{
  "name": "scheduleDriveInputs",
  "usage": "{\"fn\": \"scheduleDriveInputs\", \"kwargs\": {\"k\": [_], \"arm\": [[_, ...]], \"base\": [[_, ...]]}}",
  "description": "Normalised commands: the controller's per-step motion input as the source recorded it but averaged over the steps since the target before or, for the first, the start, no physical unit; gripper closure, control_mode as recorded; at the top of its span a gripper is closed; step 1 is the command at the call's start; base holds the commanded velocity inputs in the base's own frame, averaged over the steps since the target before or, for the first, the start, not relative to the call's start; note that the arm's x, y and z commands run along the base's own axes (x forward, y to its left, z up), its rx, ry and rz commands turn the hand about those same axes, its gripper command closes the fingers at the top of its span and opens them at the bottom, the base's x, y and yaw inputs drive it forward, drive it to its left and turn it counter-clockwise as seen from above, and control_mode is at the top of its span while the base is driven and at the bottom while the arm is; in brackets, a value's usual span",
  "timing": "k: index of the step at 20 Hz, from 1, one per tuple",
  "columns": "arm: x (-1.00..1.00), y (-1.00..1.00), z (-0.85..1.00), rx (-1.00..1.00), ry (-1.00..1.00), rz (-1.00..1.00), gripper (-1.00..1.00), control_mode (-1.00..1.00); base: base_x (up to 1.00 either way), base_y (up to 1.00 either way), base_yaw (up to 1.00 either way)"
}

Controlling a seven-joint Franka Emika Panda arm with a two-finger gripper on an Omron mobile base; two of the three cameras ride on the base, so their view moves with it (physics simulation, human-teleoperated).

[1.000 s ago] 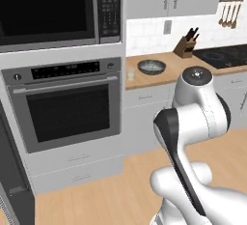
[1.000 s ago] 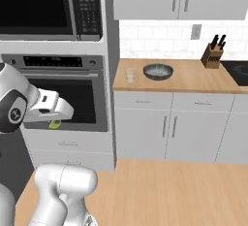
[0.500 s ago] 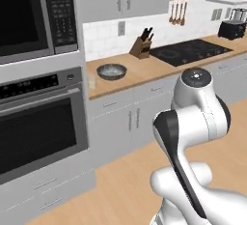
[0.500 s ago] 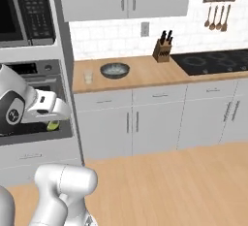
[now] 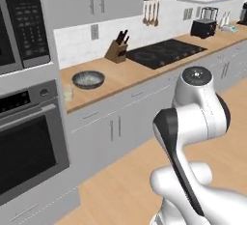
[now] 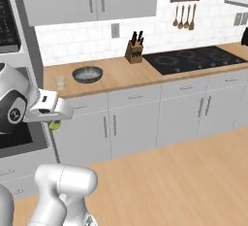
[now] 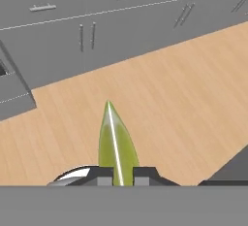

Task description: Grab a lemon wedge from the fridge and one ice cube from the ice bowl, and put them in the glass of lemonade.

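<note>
Left base view: the glass of lemonade (image 5: 68,92) stands at the worktop's left end by the oven, the ice bowl (image 5: 88,79) just beside it

Right base view: the gripper (image 6: 54,122) hangs low, below the worktop's left edge

Hand view: its tips pinch the lemon wedge (image 7: 115,145), long axis pointing forward

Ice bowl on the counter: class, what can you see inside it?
The ice bowl shows a pale speckled inside. Single ice cubes cannot be told apart, and its near rim covers part of the bottom.
</note>
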Motion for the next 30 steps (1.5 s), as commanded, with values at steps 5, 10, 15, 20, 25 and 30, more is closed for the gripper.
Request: {"fn": "scheduleDriveInputs", "kwargs": {"k": [5,10,15,20,25,30], "arm": [[0.00,0.00,0.00,0.00,0.00,0.00,1.00,1.00],[0.00,0.00,0.00,0.00,0.00,0.00,1.00,1.00],[0.00,0.00,0.00,0.00,0.00,0.00,1.00,1.00],[0.00,0.00,0.00,0.00,0.00,0.00,1.00,1.00],[0.00,0.00,0.00,0.00,0.00,0.00,1.00,1.00],[0.00,0.00,0.00,0.00,0.00,0.00,1.00,1.00]], "base": [[1.00,-0.42,0.52],[0.88,-0.79,0.32],[0.68,-1.00,-0.17],[0.63,-0.99,-0.47],[0.39,-0.71,-0.72],[0.45,-0.40,-0.57]]}}
